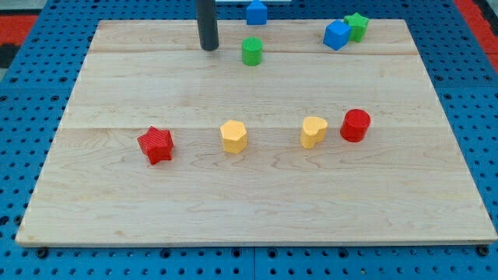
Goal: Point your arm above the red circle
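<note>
The red circle [355, 124] is a red cylinder standing at the view's right middle of the wooden board [257, 210]. A yellow heart block [313, 131] touches or nearly touches its left side. My tip [208, 47] is at the end of the dark rod near the view's top, left of centre. It is far up and to the left of the red circle, and just left of a green cylinder [251, 51].
A yellow hexagon block [233, 136] and a red star block [156, 145] lie along the middle row. A blue block [256, 12] sits at the top edge. A blue cube [337, 35] and a green star block [356, 26] sit together at the top right.
</note>
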